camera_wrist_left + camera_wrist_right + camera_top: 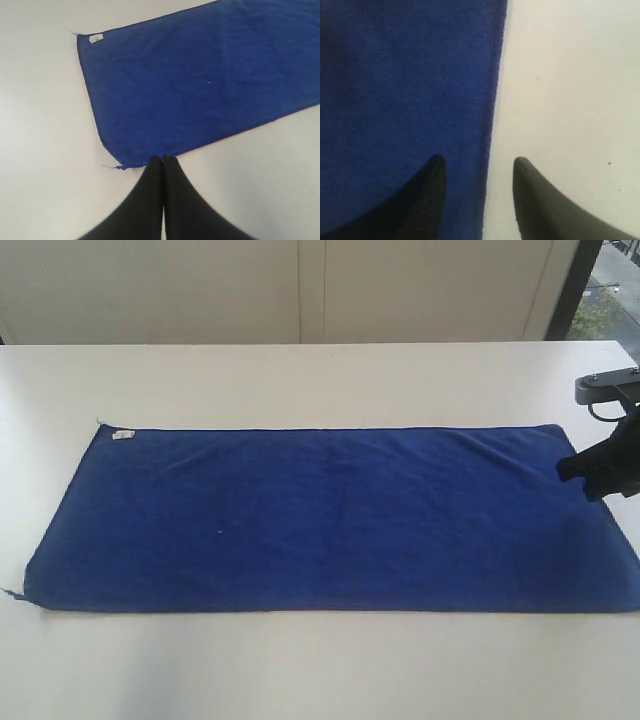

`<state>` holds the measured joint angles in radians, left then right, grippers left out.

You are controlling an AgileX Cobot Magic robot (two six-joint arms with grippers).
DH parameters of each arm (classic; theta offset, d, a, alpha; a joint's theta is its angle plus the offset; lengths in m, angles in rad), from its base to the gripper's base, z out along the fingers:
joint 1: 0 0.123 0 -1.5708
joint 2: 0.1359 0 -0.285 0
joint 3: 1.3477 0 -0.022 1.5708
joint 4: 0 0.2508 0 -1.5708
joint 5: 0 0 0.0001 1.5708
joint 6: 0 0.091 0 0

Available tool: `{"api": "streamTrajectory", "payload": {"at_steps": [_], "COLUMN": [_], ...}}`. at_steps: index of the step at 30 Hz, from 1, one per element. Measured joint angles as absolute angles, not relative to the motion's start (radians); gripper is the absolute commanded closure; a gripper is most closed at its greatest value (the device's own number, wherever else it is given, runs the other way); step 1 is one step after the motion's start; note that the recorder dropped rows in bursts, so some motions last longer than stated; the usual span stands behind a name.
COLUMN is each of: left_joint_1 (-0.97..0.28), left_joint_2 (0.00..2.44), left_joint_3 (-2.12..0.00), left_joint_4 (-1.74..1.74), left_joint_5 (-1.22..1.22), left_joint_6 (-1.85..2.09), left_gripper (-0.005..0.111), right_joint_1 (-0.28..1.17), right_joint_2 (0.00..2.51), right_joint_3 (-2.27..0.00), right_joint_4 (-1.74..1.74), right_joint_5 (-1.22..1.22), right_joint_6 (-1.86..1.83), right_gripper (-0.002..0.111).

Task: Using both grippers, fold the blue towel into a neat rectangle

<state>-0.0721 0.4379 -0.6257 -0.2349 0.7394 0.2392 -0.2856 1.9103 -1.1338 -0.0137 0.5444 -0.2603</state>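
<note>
The blue towel [320,520] lies spread flat and lengthwise across the white table [300,380], its small white tag [122,435] at the far left corner. My right gripper [583,476] hovers over the towel's right end. In the right wrist view it [479,161] is open and straddles the towel's [405,90] hemmed edge, one finger [432,185] over cloth, the other finger [530,190] over bare table. My left gripper [162,159] is shut and empty, its tips high above the table near the towel's [200,80] frayed corner [120,167]. It is outside the exterior view.
Bare table top [45,150] surrounds the towel on all sides. Pale wall panels [300,290] stand behind the table's far edge, with a window strip [612,290] at the far right. A grey arm bracket [605,388] juts in at the right.
</note>
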Motion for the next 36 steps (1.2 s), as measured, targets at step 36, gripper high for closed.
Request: {"api": "streamTrajectory", "payload": {"at_steps": [36], "left_joint_1": [-0.072], "left_joint_2": [0.438], "left_joint_3": [-0.626], "left_joint_4": [-0.235], "left_joint_5": [0.739], "left_joint_6": [0.239], "left_gripper": [0.107], "right_joint_1": [-0.29], "right_joint_2": [1.974], "right_joint_3": [-1.125], "right_joint_4": [0.21], "right_joint_5": [0.511], "right_joint_6": [-0.331], "right_gripper": [0.07]}}
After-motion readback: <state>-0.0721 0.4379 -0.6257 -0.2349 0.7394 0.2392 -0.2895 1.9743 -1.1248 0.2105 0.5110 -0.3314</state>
